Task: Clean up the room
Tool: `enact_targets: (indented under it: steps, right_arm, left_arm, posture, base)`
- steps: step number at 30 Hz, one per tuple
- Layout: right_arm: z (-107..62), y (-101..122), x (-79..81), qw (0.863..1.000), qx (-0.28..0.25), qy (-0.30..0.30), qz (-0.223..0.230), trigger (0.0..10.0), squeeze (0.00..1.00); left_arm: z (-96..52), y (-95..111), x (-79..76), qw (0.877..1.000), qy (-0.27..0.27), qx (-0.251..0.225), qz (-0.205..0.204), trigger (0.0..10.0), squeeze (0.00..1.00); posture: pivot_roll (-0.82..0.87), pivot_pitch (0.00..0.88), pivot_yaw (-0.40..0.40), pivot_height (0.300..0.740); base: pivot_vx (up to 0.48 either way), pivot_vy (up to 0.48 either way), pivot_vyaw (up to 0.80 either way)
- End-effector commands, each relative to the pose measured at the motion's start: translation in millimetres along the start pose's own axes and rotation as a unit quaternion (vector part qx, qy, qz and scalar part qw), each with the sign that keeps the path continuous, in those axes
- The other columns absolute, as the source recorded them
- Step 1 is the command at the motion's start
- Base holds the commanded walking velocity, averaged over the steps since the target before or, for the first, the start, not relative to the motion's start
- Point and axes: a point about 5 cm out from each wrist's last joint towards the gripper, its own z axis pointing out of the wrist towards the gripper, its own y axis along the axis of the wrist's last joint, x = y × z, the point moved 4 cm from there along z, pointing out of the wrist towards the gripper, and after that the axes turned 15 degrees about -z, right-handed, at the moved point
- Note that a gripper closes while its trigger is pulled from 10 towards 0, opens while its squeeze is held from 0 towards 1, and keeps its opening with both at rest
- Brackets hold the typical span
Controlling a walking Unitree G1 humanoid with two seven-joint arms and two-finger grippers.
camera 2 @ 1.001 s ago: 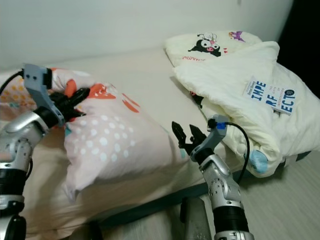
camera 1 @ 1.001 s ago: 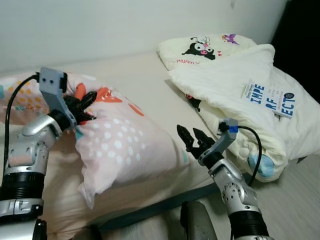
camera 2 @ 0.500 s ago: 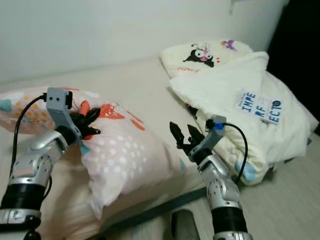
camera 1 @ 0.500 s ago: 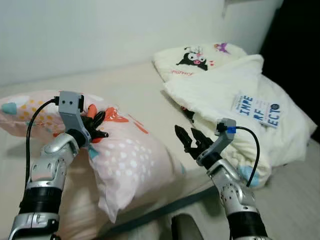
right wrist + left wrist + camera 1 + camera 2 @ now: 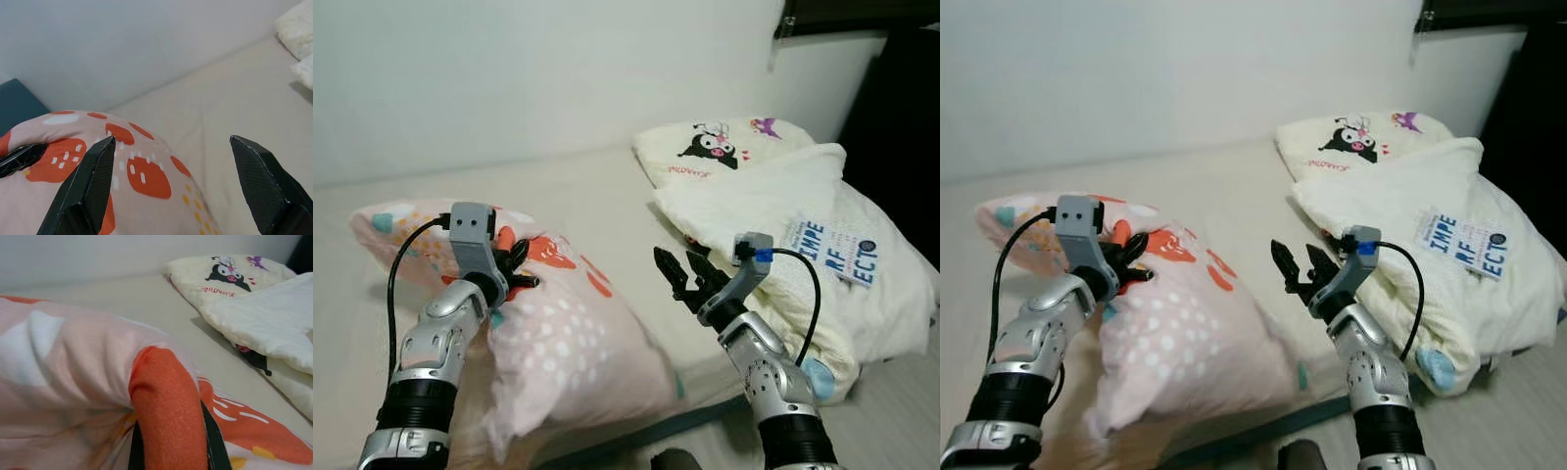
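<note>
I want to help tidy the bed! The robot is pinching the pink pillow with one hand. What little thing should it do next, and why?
Probably bring the open right gripper over to the pink spotted pillow's near side and pinch it. The left gripper is shut on a fold near the middle only, so the pillow sags towards the edge of the beige mattress; a second hold should carry it level.

The pillow [image 5: 563, 338] is soft matt printed cloth, creased where pinched. The blanket [image 5: 773, 225] is puffy cream fabric. The bed [image 5: 578, 196] sheet looks smooth and matt.
</note>
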Motion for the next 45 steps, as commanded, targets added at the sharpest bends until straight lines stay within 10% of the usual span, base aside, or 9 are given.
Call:
enact_targets:
  steps: [1, 20, 30, 45]
  right_arm:
    - [-1.1, -4, 2.6, 1.0, 0.005, 0.005, -0.002, 10.0, 0.0]
    - [-0.4, -5, 1.8, 1.0, 0.006, 0.001, -0.007, 10.0, 0.0]
    - [2.1, -3, -2.9, 1.0, -0.001, -0.016, -0.022, 10.0, 0.0]
    - [0.8, 3, -4.5, 0.999, -0.026, -0.029, -0.016, 10.0, 0.0]
  left_arm:
    - [2.7, 12, -9.6, 0.999, -0.011, -0.037, 0.011, 10.0, 0.0]
    - [10.8, 6, -23.7, 0.999, -0.019, -0.038, 0.01, 10.0, 0.0]
    - [14.6, 28, -3.0, 0.997, 0.02, -0.063, 0.031, 10.0, 0.0]
    - [25.1, 24, -23.8, 0.998, -0.011, -0.06, 0.03, 10.0, 0.0]
  posture:
    - [-0.13, 0.0, 0.007, 0.692]
    - [-0.14, 0.0, 0.005, 0.74]
    - [-0.14, 0.0, 0.005, 0.74]
    - [-0.15, 0.0, 0.012, 0.74]
  base:
    - [0.0, 0.0, 0.0]
    - [0.0, 0.0, 0.0]
    - [0.0, 0.428, 0.0]
    - [0.0, 0.451, 0.0]
